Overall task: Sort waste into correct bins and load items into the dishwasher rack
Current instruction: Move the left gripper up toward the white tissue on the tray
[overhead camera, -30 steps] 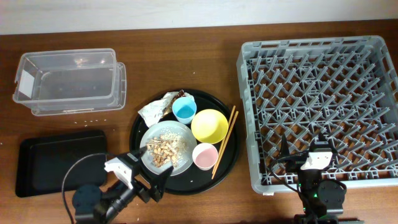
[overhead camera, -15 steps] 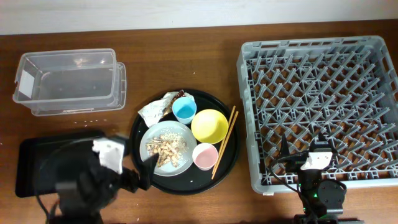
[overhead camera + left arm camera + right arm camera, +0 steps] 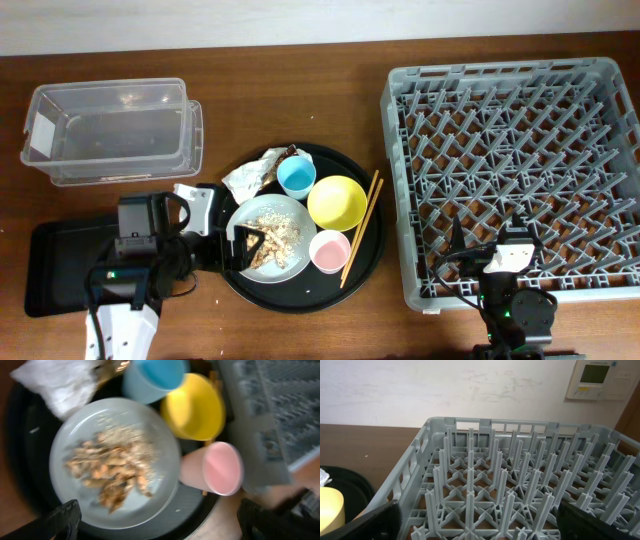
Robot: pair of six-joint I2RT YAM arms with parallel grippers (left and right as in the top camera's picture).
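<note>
The clear box's (image 3: 110, 130) white label (image 3: 40, 134) bore nothing I could read. The left gripper (image 3: 160, 522), fingers wide apart, hung over the grey plate (image 3: 60, 485) of crumbly scraps (image 3: 117, 467) on the round tray (image 3: 300, 298). The right gripper (image 3: 485, 522), equally spread, faced the rack (image 3: 520, 495). The wrapper (image 3: 65, 385) showed blurred and partly cut off.

Nothing can be read as a word or a number. In the overhead view, the clear plastic box (image 3: 110, 135) carries a white label (image 3: 40, 133) on its left end wall; the face looks blank, and any print there is too small to tell. In the right wrist view, a white control panel (image 3: 600, 379) is fixed on the pale wall at the upper right. It has a greenish display (image 3: 595, 373) with faint small marks around it, all too blurred to make out.
</note>
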